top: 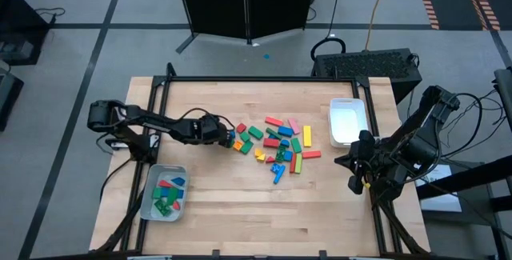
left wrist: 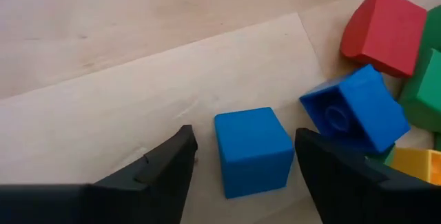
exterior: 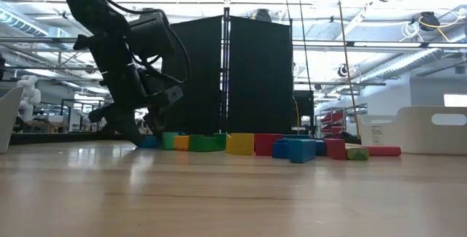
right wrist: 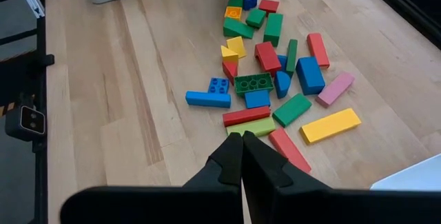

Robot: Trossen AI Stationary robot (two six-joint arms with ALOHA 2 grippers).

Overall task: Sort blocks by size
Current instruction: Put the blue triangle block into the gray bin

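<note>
The blocks [top: 276,144] lie in a loose pile at the table's middle: cubes and bars in red, green, blue, yellow, orange and pink. At the pile's left edge a small blue cube [left wrist: 251,151] rests flat on the wood. My left gripper [top: 230,140] slants down over it, open. One finger [left wrist: 169,165] stands on each side of the cube, with a narrow gap at each. My right gripper [right wrist: 241,141] hangs shut above the table's right side, [top: 354,184] in the high view, away from the pile.
A blue studded block [left wrist: 351,110] and a red block [left wrist: 382,31] lie close beside the cube. A pale tray [top: 146,204] holding several blocks sits at the near left. A white tray [top: 334,124] sits at the far right. Bare wood lies along the near side.
</note>
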